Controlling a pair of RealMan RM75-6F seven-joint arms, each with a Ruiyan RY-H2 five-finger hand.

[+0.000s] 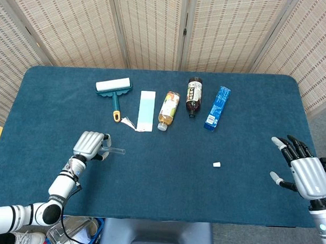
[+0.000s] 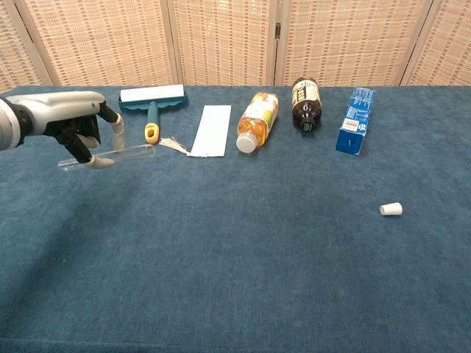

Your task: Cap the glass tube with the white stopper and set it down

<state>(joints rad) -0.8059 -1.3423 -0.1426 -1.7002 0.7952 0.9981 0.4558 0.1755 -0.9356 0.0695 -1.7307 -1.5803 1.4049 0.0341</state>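
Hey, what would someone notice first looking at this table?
The left hand holds a clear glass tube above the blue table, at its left side. A small white stopper lies alone toward the right, near the open right hand.

glass tube (image 2: 110, 156): clear and thin, open at its right end. I hold it in my left hand (image 2: 70, 123), up off the table, lying almost flat with the right end a bit higher. It is at the upper left of the chest view.
white stopper (image 2: 391, 209): small and white, lying on its side on the blue table, at the right of the chest view, well apart from the tube.
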